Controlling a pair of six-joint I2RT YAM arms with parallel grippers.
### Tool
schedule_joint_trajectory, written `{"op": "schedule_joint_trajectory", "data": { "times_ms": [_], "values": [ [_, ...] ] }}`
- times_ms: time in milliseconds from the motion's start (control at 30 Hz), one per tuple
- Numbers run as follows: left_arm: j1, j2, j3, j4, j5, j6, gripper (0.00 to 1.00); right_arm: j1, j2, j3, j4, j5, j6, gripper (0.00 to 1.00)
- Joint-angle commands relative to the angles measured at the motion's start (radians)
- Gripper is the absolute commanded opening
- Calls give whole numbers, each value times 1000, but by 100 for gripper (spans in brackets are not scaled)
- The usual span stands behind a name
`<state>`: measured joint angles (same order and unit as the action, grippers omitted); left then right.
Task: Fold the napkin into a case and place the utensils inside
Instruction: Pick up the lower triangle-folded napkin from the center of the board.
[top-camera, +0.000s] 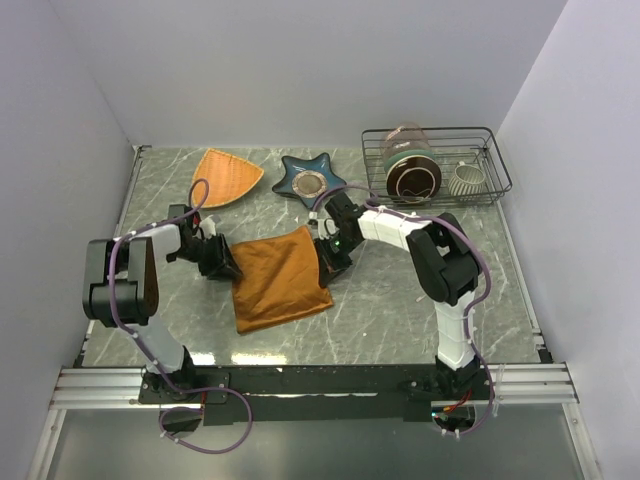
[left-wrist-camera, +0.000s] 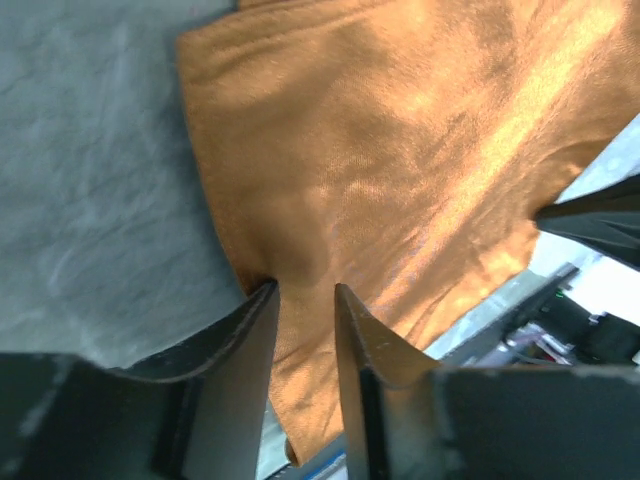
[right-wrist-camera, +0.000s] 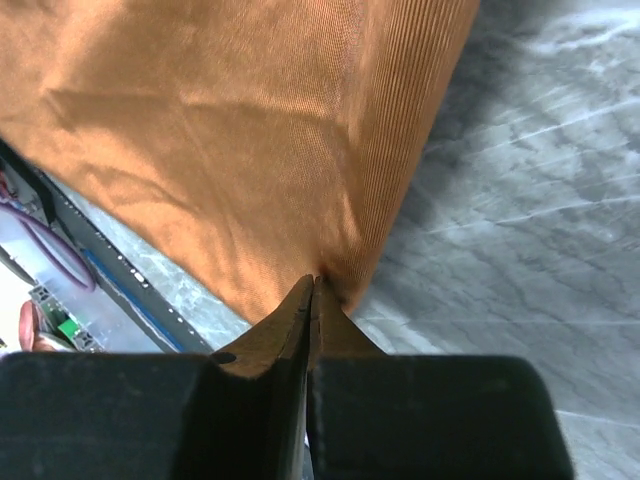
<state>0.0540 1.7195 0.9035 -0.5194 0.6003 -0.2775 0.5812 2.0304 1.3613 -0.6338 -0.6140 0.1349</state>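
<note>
The rust-orange napkin (top-camera: 280, 280) lies flat in the middle of the marble table, roughly square and turned a little askew. My left gripper (top-camera: 228, 268) is at its left edge. In the left wrist view the napkin (left-wrist-camera: 400, 150) runs between the left gripper's (left-wrist-camera: 305, 288) parted jaws, and a gap shows beside the cloth. My right gripper (top-camera: 330, 262) is at the napkin's right edge. The right wrist view has the right gripper (right-wrist-camera: 314, 280) pinched shut on the edge of the napkin (right-wrist-camera: 220, 130), which puckers at the tips. No utensils show in any view.
An orange woven triangular plate (top-camera: 226, 176) and a blue star-shaped dish (top-camera: 308, 180) sit behind the napkin. A wire rack (top-camera: 497, 165) at the back right holds plates standing (top-camera: 412, 165) on edge and a white cup (top-camera: 467, 178). White walls close in three sides.
</note>
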Motion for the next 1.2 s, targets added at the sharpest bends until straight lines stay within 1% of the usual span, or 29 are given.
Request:
{"op": "schedule_joint_trajectory", "data": {
  "times_ms": [0,100,233,300,333,367,433,467,500,533,567,600,633,667,700,733,800,833,933,967,1033,1167],
  "values": [
    [-6,113,40,45,-10,-19,32,-15,37,27,-21,46,8,0],
    [-6,182,106,71,-17,-26,28,-49,65,42,-17,63,26,0],
    [-5,238,213,70,-27,-12,27,-73,62,61,-9,70,25,0],
    [-6,249,236,47,-19,11,27,-73,54,67,-10,48,19,5],
    [-6,250,253,30,-11,20,27,-72,41,71,-18,30,16,9],
    [-6,247,259,13,-1,50,27,-75,30,74,-21,-21,11,18],
    [-2,215,270,-36,47,93,35,-83,-17,90,-58,-58,-12,27],
    [0,197,273,-45,70,147,38,-90,-35,100,-75,-69,-33,39],
    [4,149,275,-51,94,174,44,-101,-67,110,-87,-76,-44,45],
    [9,129,282,-53,113,201,47,-112,-79,133,-102,-79,-53,50],
    [10,112,288,-53,116,243,49,-141,-91,145,-104,-78,-64,58],
    [12,94,297,-51,116,259,53,-152,-90,162,-106,-66,-73,61],
    [12,91,316,-42,116,267,54,-165,-79,214,-115,-50,-83,63],
    [10,94,325,-34,115,311,56,-182,-62,248,-125,-29,-102,66],
    [10,107,339,-28,112,314,57,-190,-14,284,-133,-1,-106,66],
    [12,120,365,-13,107,316,57,-195,19,370,-164,-4,-115,67],
    [7,158,396,-11,102,327,57,-198,107,462,-196,-27,-123,67],
    [6,169,426,-14,99,331,57,-196,123,517,-192,-24,-120,67],
    [3,201,449,-8,67,337,55,-193,158,553,-132,-29,-98,68],
    [3,212,451,-2,59,342,54,-192,171,562,-123,-35,-84,65],
    [-3,219,457,-7,52,343,52,-188,198,587,-110,-41,-78,62],
    [-6,210,436,-2,44,337,52,-176,226,575,-107,-61,-72,62]
  ]
}}
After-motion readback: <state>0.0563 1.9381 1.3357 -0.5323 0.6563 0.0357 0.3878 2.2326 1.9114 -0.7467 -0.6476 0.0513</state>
